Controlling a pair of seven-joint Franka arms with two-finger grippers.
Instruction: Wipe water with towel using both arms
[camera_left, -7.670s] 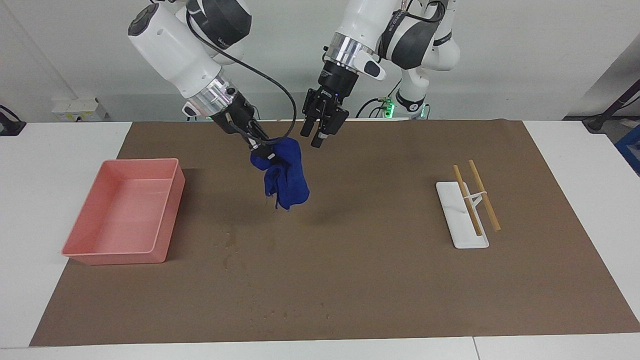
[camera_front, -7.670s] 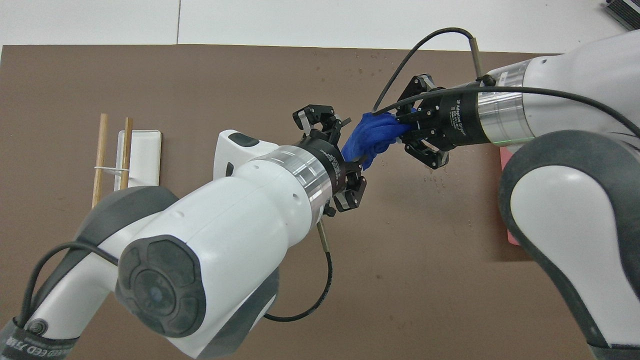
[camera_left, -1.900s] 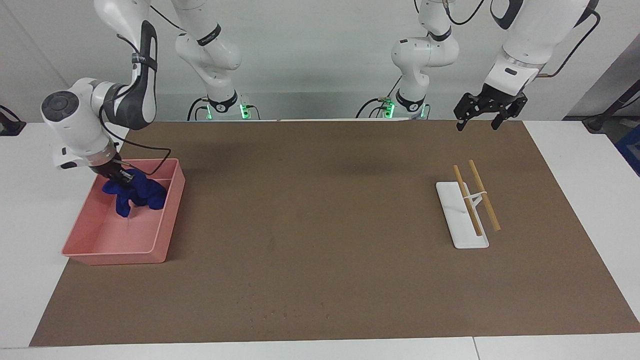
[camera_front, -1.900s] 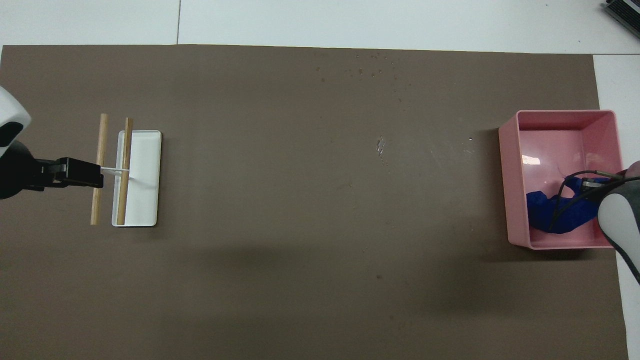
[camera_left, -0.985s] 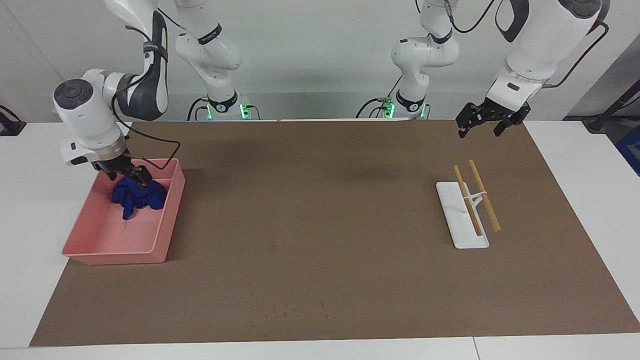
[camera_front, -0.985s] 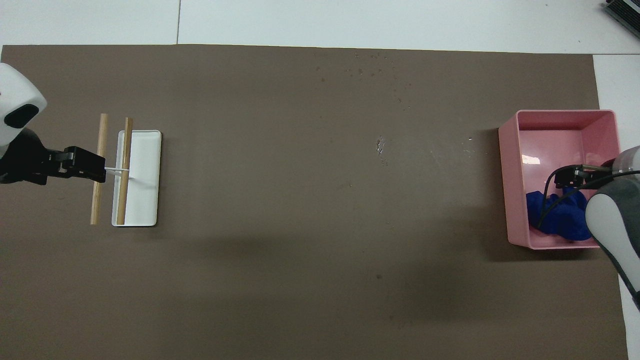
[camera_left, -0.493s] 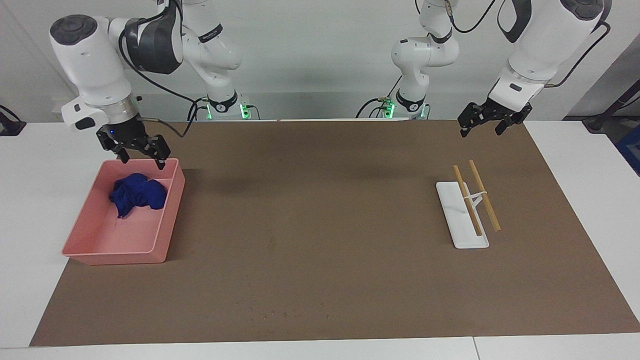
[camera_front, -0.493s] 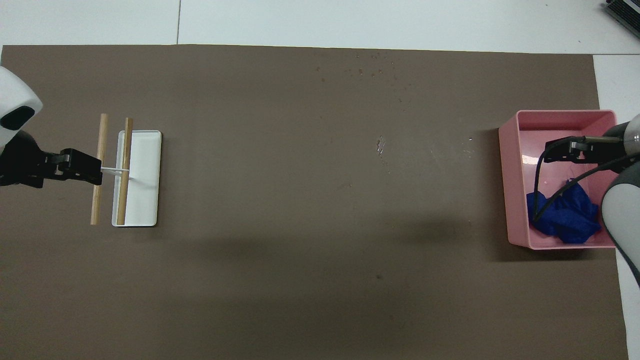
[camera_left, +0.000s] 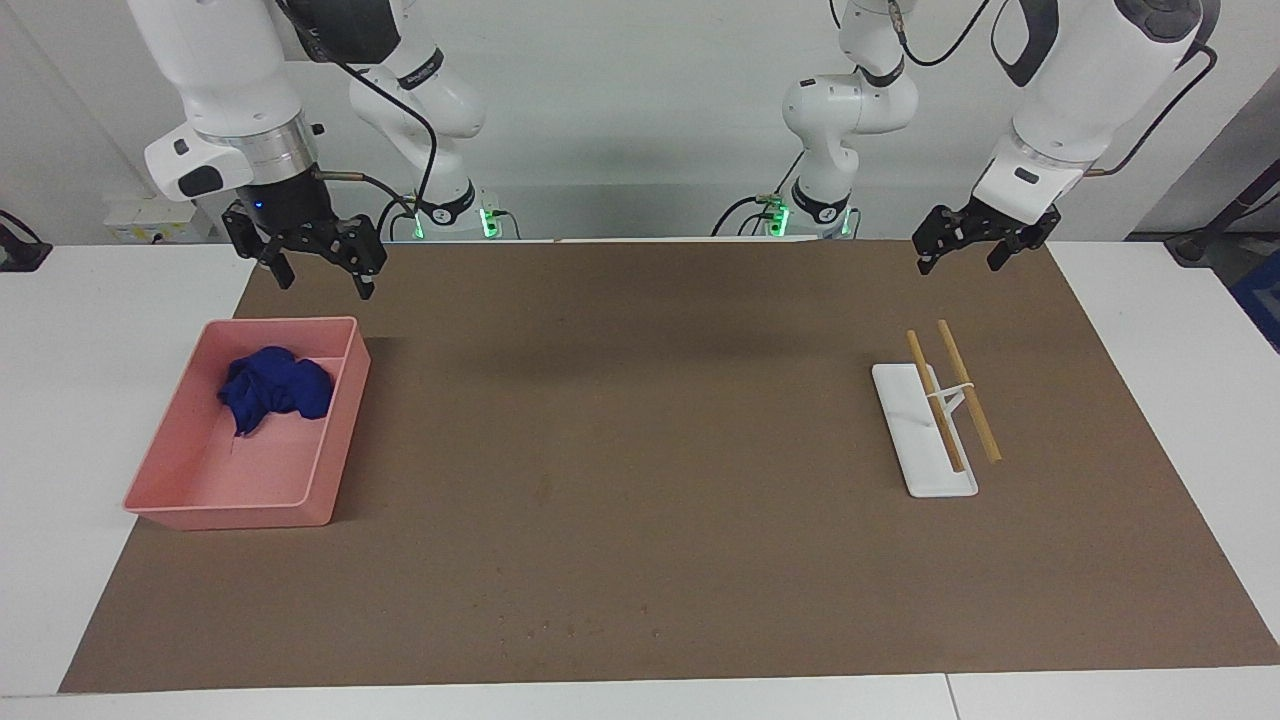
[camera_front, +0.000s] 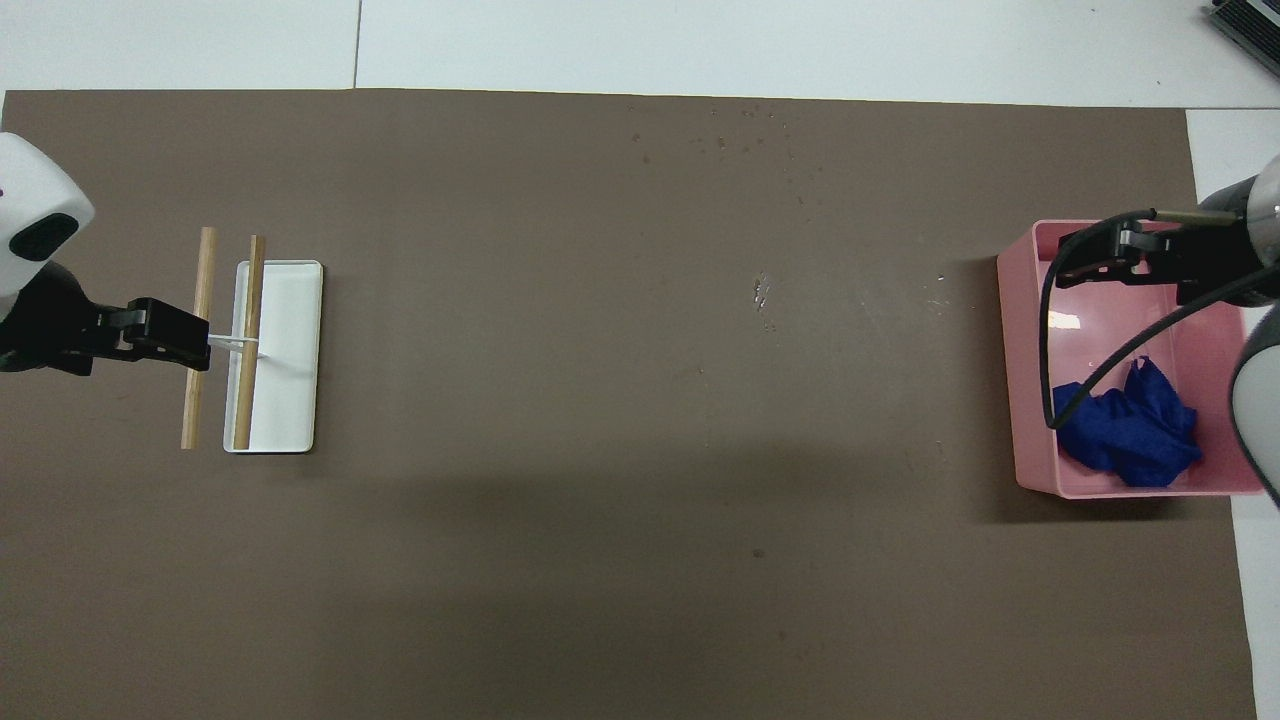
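White jointed arms (camera_left: 1075, 80), silver wrist rings, black cables

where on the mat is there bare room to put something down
The widest bare stretch of the brown mat lies between the pink bin and the white rack with its wooden sticks. Small water specks dot its edge farthest from the robots. The bin holds the blue towel.

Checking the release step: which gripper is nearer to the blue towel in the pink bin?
Right. The right gripper hangs open above the bin's half farther from the robots, near the towel; the left gripper waits at the table's other end.
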